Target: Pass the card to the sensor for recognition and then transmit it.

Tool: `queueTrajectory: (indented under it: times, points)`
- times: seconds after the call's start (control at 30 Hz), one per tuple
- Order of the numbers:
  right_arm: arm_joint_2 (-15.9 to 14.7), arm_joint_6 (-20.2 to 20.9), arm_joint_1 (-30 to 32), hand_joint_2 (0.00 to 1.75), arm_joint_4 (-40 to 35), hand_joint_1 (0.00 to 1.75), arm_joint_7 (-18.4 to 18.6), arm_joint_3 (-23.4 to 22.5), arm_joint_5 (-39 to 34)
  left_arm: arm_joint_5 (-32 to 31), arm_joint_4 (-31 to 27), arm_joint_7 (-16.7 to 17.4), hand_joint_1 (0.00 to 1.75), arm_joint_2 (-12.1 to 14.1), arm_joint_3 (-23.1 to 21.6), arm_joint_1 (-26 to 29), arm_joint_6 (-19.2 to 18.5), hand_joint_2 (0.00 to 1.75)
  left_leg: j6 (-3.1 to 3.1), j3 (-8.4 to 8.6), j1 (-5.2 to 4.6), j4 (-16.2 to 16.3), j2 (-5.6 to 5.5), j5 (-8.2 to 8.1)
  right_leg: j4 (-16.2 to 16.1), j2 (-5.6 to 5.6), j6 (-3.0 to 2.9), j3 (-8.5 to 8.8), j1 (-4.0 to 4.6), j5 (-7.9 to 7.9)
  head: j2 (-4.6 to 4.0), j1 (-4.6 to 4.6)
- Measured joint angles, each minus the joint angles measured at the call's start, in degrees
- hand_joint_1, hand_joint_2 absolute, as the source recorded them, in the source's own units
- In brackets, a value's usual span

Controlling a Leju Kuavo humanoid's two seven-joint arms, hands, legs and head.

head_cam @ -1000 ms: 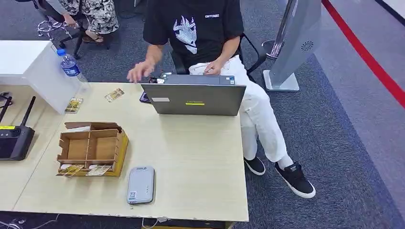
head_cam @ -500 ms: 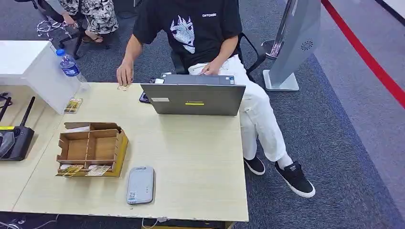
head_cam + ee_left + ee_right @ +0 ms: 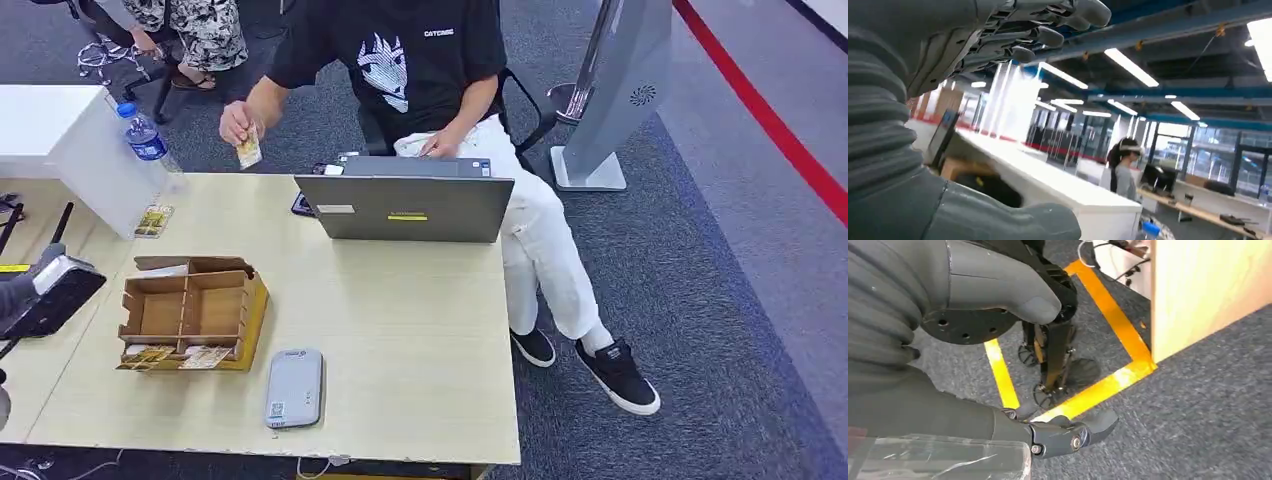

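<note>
A person's hand (image 3: 236, 121) holds a card (image 3: 248, 150) in the air beyond the table (image 3: 400, 340), at about ten o'clock from the laptop (image 3: 405, 205). The sensor (image 3: 294, 387) lies flat near the front edge, just at four o'clock from the box (image 3: 190, 312). The left hand (image 3: 1013, 30) is empty, fingers spread. The right hand (image 3: 998, 315) hangs over the floor, released, holding nothing.

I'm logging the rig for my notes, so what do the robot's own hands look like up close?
The left hand has a grey ribbed cover at the wrist, a thick smooth grey thumb and darker segmented fingers with rounded grey tips. The right hand has the same ribbed grey cover and thick thumb, a dark round plate with small holes, and dark fingers with a visible screw.
</note>
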Motion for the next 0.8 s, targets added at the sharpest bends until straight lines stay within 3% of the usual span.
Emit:
queueTrajectory:
  times: [0.37, 0.5, 0.8]
  points:
    - [1.09, 2.58, -1.82, 1.75, -0.63, 0.00, -3.39, -6.46, 5.71, -15.56, -3.93, 1.16, 0.00, 6.97, -7.28, 1.01, 6.43, 1.75, 0.00, 0.01, 0.00, 0.00, 0.01, 0.00, 0.00, 0.02, 0.00, -0.05, 0.00, 0.00, 0.00, 0.02]
    - [1.03, 8.50, -2.73, 1.75, 1.07, 0.00, -5.03, -10.97, 13.27, -27.90, -4.65, 1.40, 0.00, 11.01, -14.70, -0.02, 13.37, 1.75, 0.02, -0.02, 0.01, 0.00, -0.02, 0.03, 0.01, -0.01, 0.00, 0.00, 0.01, 0.00, 0.00, 0.08]
    - [1.18, 8.90, -3.79, 1.75, 1.51, 0.00, -4.84, -15.41, 13.03, -28.52, -4.98, 1.64, 0.00, 13.66, -18.77, -0.18, 13.99, 1.75, 0.01, -0.02, 0.01, 0.00, 0.04, 0.03, 0.01, 0.01, -0.07, -0.04, 0.01, 0.05, 0.00, 0.00]
